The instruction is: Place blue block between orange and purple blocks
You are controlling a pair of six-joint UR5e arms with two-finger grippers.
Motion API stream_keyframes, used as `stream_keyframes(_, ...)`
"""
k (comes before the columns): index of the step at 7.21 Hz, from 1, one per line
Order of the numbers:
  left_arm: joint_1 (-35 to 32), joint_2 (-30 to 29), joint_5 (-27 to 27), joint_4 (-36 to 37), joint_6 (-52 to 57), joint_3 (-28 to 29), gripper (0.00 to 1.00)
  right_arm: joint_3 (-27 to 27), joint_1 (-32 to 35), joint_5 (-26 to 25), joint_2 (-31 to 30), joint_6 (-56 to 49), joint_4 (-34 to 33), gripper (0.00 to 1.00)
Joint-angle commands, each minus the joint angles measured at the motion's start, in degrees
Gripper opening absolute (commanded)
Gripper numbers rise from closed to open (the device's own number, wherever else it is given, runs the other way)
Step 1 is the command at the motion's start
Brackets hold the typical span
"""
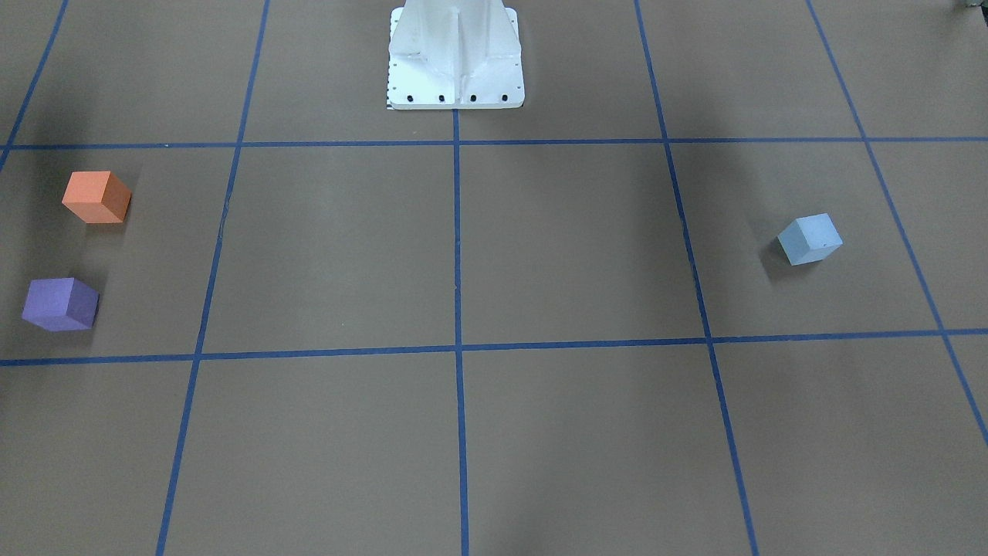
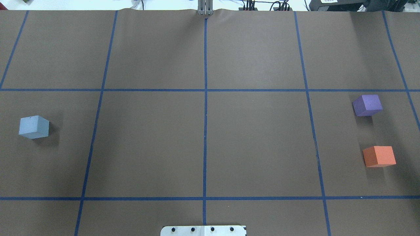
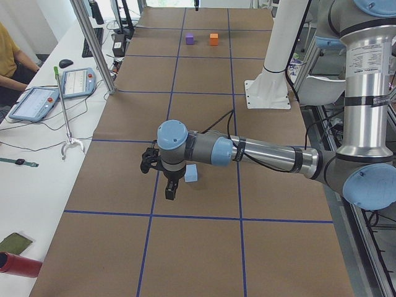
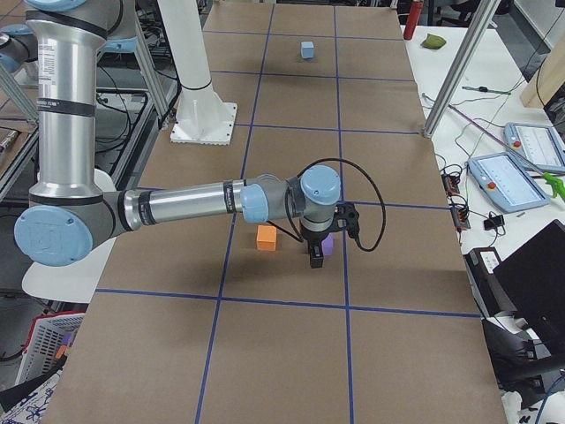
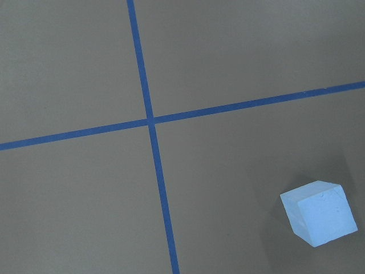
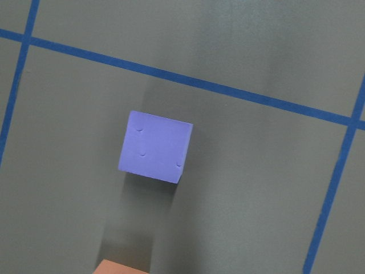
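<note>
The light blue block [image 2: 33,127] sits alone on the robot's left side of the table, also in the front view [image 1: 809,239] and the left wrist view [image 5: 318,212]. The purple block [image 2: 367,105] and the orange block [image 2: 379,156] sit on the right side with a gap between them. The left gripper [image 3: 169,190] hangs just beside the blue block [image 3: 191,174], apart from it. The right gripper [image 4: 316,259] hangs over the purple block [image 4: 327,246], next to the orange block [image 4: 267,237]. Both grippers show only in the side views, so I cannot tell whether they are open or shut.
The brown table is marked with a blue tape grid [image 2: 205,131]. The white robot base [image 1: 455,58] stands at the table's near-robot edge. Tablets [image 3: 37,102] and a person sit at a side desk. A metal post [image 4: 450,79] stands by the table.
</note>
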Motion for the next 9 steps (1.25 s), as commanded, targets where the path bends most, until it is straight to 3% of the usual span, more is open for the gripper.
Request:
stream_keyframes(1, 0.0, -0.6, 1.5, 0.4, -0.5, -0.7, 1.0, -1.0, 1.6, 0.1, 0.3, 0.1, -0.4, 1.0)
stream_keyframes(3, 0.0, 2.4, 1.0, -0.3, -0.5, -1.2, 1.0, -1.3, 1.5, -0.5, -0.3, 0.1, -0.3, 1.0)
stream_keyframes(8, 0.1, 2.6, 0.3, -0.9, -0.2, -1.5, 1.0, -2.0, 1.3, 0.2, -0.5, 0.0, 0.3, 1.0)
stream_keyframes(9, 0.2, 2.6, -1.8, -2.3, -0.1, -1.7, 1.0, -3.5, -1.5, 0.2, -0.3, 0.1, 0.2, 1.0)
